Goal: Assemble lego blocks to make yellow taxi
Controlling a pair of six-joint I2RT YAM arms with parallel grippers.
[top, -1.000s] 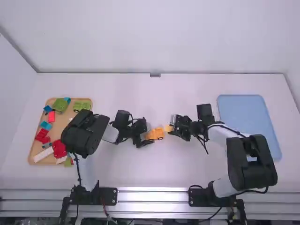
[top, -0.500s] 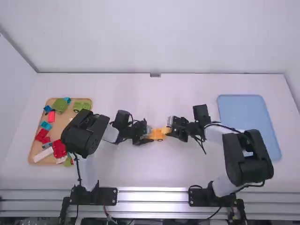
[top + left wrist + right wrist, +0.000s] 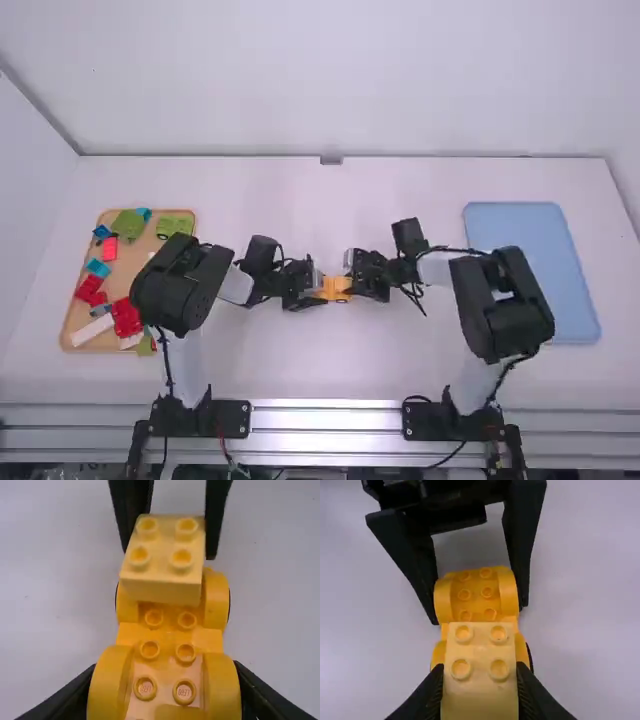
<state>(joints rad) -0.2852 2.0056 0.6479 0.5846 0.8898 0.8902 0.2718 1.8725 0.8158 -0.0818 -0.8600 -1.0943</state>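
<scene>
At mid-table my left gripper point(image 3: 313, 290) is shut on one end of the orange-yellow car base point(image 3: 336, 288); my right gripper point(image 3: 358, 276) is at the other end. In the left wrist view, my left gripper point(image 3: 165, 715) grips the fenders of the car base point(image 3: 167, 645), whose studs face up. A pale yellow block point(image 3: 165, 562) with four studs is over the far end, between the right gripper's fingers. The right wrist view has my right gripper point(image 3: 480, 680) shut on the pale block point(image 3: 480, 680), which covers part of the base point(image 3: 477, 595). Whether block and studs touch, I cannot tell.
A wooden tray point(image 3: 70, 310) at the left holds several red, green, blue and white blocks, partly behind the left arm. On the right lies a blue tray point(image 3: 530, 265), with the right arm near its front left edge.
The right gripper has moved left with the pale block, from beside the car base to over its right end. The left arm has stayed still, holding the base.
</scene>
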